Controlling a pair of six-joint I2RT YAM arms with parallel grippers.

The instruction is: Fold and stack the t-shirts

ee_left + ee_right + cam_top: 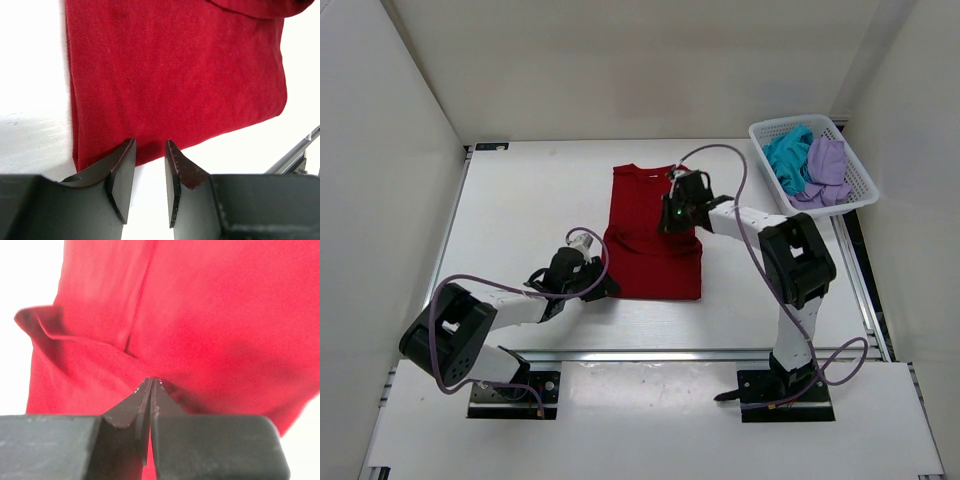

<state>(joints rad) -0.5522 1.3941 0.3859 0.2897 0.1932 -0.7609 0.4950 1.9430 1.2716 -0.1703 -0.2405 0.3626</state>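
The dark red t-shirt [650,255] lies flat mid-table as a long folded strip, collar toward the far side. My left gripper [604,285] sits low at its near left corner; in the left wrist view the gripper [150,143] is open, bare table between the fingers, and the hem of the red shirt [175,75] is just past the tips. My right gripper [672,214] is over the shirt's right side. Seen from the right wrist, it [151,380] is shut, tips against the red cloth [215,315], and no fabric shows between them. The teal t-shirt [785,155] and lavender t-shirt [827,165] lie crumpled in the basket.
A white mesh basket [861,192] stands at the far right corner of the table. White walls close in the left, back and right sides. A metal rail [650,353] runs along the near edge in front of the arm bases.
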